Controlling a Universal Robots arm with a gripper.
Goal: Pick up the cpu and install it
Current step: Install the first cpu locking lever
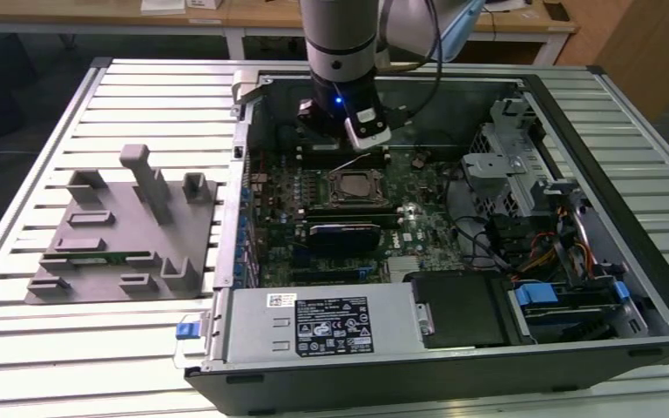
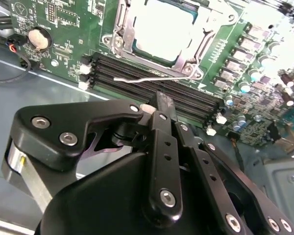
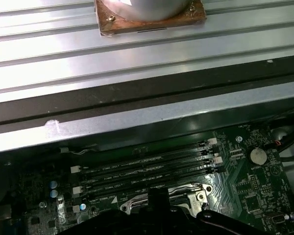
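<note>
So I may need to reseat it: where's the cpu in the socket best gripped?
Probably by two opposite edges of the cpu, coming straight down from above. It lies flat in the socket, whose metal frame surrounds it and would block any sideways approach.

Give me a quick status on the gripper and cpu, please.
Gripper above the board, beside the socket. Cpu in the socket. Thin lever lies alongside.
</note>
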